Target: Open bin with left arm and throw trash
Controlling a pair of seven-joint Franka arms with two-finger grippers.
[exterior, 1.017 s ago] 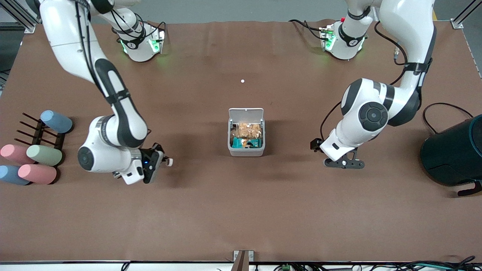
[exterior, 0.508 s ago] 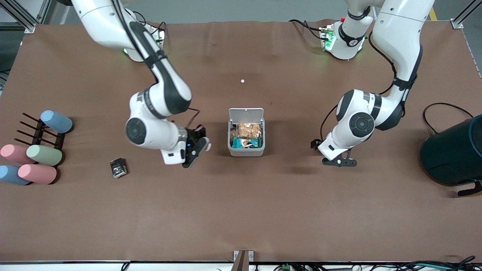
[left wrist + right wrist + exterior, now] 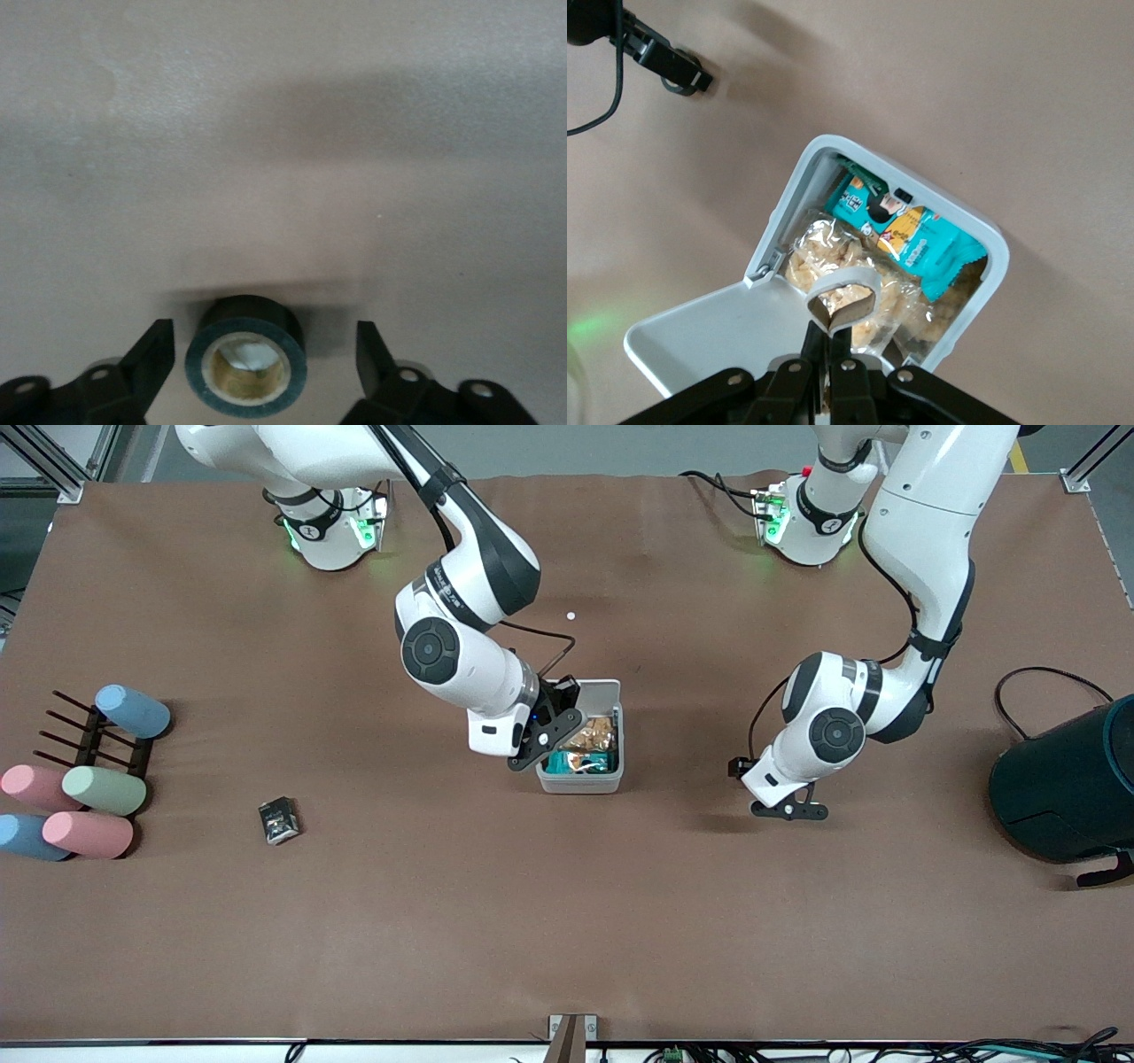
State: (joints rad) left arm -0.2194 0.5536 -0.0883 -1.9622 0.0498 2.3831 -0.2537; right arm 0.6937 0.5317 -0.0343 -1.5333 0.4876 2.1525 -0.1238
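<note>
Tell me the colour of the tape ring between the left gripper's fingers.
The tape ring is black with a beige core, clearest in the left wrist view.

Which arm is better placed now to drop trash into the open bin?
Right: the right gripper is over the open bin, jaws shut on a beige loop. The left gripper is open over the tape ring.

Looking down into the open bin (image 3: 990, 266), white lid (image 3: 709, 332) swung back flat. Inside: 1 teal snack packet (image 3: 917, 239) and 1 clear bag of golden snacks (image 3: 833, 257). Over the bin, right gripper (image 3: 837, 350) pinched on a beige loop (image 3: 843, 297). Off on the brown table (image 3: 1010, 97), the other arm's black gripper (image 3: 669, 62).
</note>
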